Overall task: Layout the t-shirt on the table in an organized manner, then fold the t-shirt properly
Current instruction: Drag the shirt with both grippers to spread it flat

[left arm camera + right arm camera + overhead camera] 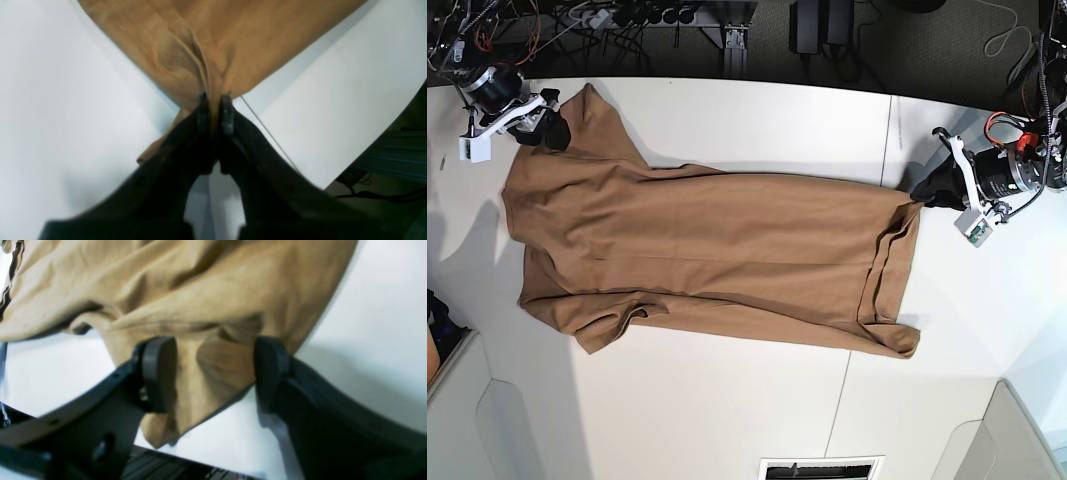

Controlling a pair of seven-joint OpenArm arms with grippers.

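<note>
Left gripper (pixel 215 111) clamps the t-shirt (pixel 707 265) corner; right gripper (pixel 213 373), jaws apart, straddles cloth. Uneven pull risks skewing the shirt.

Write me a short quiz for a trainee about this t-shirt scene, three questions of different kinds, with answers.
1. True or false: the left gripper is shut on the t-shirt.
2. The right gripper is: A) open, cloth between its fingers; B) clamped shut; C) away from the shirt.
3. Fill in: the shirt lies spread on the white ___.

Key: 1 true; 2 A; 3 table.
</note>
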